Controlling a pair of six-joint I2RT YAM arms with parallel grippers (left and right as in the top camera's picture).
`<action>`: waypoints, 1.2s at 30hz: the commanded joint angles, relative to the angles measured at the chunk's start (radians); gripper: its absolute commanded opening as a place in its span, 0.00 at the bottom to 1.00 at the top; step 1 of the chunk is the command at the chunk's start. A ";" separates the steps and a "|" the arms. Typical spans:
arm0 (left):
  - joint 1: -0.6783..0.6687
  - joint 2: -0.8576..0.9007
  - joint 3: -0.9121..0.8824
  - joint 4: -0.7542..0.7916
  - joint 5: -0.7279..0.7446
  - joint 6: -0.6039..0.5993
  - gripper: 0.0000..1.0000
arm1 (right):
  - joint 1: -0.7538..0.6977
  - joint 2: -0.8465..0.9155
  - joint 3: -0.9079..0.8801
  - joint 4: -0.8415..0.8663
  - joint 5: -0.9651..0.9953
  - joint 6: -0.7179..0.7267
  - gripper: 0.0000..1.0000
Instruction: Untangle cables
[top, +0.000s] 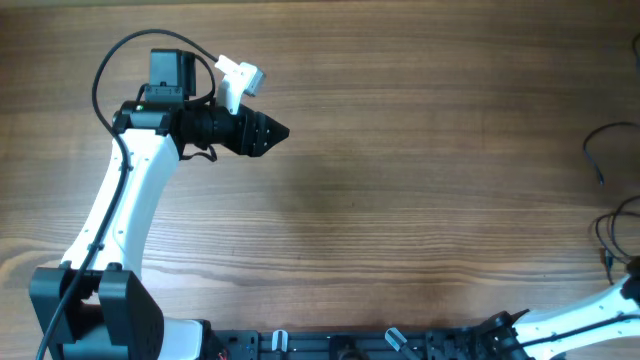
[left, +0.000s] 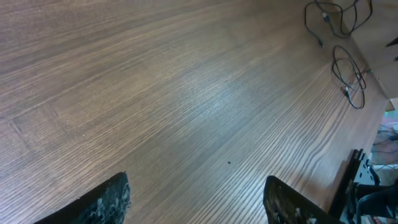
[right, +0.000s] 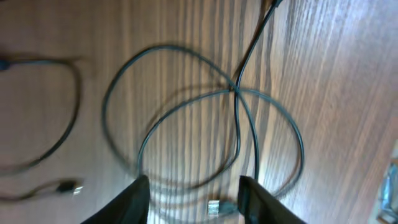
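1. Fingers first: my right fingers (right: 134, 200) are spread apart with nothing between them. They hang just above the looped cable (right: 236, 91), and one of its small plugs (right: 214, 206) lies in the gap below them.
2. My left fingers (left: 117, 198) are also wide apart and hold nothing. Only bare table (left: 186, 112) lies under them, and they are well apart from both cables, which lie at the opposite side of the table.
3. Step in hand, as I judge it, is the approach for a further grasp. No cable is lifted and none is gripped.
4. The looped cable crosses itself near the top of the right wrist view and makes overlapping rings. The next move calls for lowering my right fingers onto one strand near the plug and closing on that strand alone, not on a neighbouring ring. That end then needs drawing back through the crossing. My left fingers would have to cross the table to pin the rest down.
5. Count: two cables, the looped one and a second cable (right: 78, 99) beside it, which seems to lie apart from it. Four plugs are visible, two on each cable, some blurred. There are two arms, two pairs of fingers and one table.
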 joint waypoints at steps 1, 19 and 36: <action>-0.004 0.008 0.003 0.014 0.000 0.013 0.71 | 0.054 -0.117 0.013 -0.035 0.019 0.043 0.50; 0.045 -0.245 0.005 0.063 -0.277 -0.148 0.71 | 0.400 -0.587 0.013 -0.087 0.071 0.017 0.53; 0.047 -0.468 0.005 0.001 -0.479 -0.303 0.70 | 0.846 -0.632 0.013 -0.088 0.069 -0.114 0.57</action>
